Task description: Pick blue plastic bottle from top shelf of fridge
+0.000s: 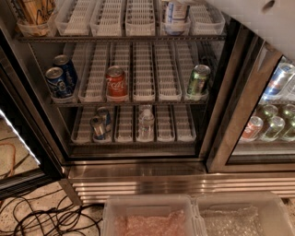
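The fridge (138, 182) stands open in front of me. The blue plastic bottle (175, 13) stands upright in the second white lane tray from the right on the top shelf (115, 38); only its lower part with the white label shows. A white arm segment (258, 23) comes in from the top right corner, just right of the bottle. The gripper itself is out of view past the top edge.
The middle shelf holds two blue cans (61, 78), a red can (116, 82) and a green can (198, 79). The lower shelf holds a small clear water bottle (146, 120) and cans (99, 125). Two plastic bins (152, 216) sit below. Cables (41, 216) lie on the floor at left.
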Motion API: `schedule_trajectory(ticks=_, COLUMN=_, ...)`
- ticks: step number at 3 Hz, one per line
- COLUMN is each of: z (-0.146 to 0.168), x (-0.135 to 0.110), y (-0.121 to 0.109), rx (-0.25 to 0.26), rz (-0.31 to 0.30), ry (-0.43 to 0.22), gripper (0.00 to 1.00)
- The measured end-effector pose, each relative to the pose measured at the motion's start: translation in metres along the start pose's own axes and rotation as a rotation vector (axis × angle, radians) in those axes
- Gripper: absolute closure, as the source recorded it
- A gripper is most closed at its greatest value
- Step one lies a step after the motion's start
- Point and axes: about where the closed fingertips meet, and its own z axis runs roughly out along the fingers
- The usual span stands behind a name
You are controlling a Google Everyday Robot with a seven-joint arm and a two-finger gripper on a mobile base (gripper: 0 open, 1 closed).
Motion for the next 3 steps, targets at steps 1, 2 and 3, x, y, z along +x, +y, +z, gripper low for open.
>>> schedule_trajectory(ticks=1, z=-0.0116, x=-0.0055, y=0.0018, rx=-0.029, rz=-0.015, ry=-0.009, gripper=1.0)
schedule_trajectory(ticks=2, z=-0.017, x=-0.0085, y=0.0014, rx=-0.038, rz=-0.018, ry=-0.012, gripper=1.0)
schedule_trajectory(ticks=3, z=-0.0201, x=-0.0116, y=0.0021, rx=-0.049, rz=-0.021, ry=-0.014, gripper=1.0)
